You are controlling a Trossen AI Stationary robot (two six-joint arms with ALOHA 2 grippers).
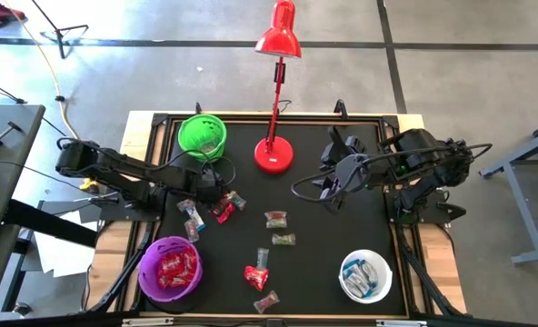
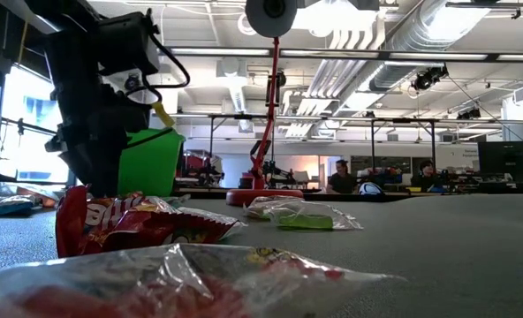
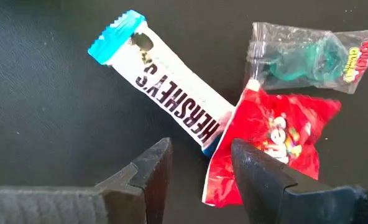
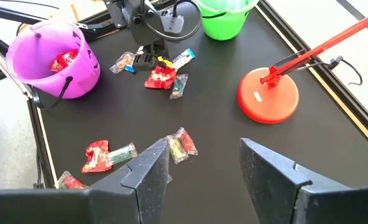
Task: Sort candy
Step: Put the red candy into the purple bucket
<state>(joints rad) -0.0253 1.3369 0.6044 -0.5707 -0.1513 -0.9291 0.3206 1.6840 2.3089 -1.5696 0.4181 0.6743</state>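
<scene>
Candy lies scattered over the middle of the table, with a small cluster toward the left edge, between the green bowl at the back and the purple bowl at the front left corner. Your left gripper hangs right over that cluster, fingers apart and holding nothing.

Below it a white bar with blue ends lies beside a red pack, and the bar's near end sits on or against the pack's edge (I cannot tell which overlaps). A clear green sweet lies just beyond.

Pick one piece only. The bar looks the easier grab: shift toward its free middle, well away from the red pack, and line the fingers across its narrow width before you descend. Close gently, since the wrapper will likely slide on the dark mat.

The white bowl, at the front right corner, already holds blue-and-white pieces, so the bar probably belongs there.

The right gripper waits with fingers spread near the right edge.
</scene>
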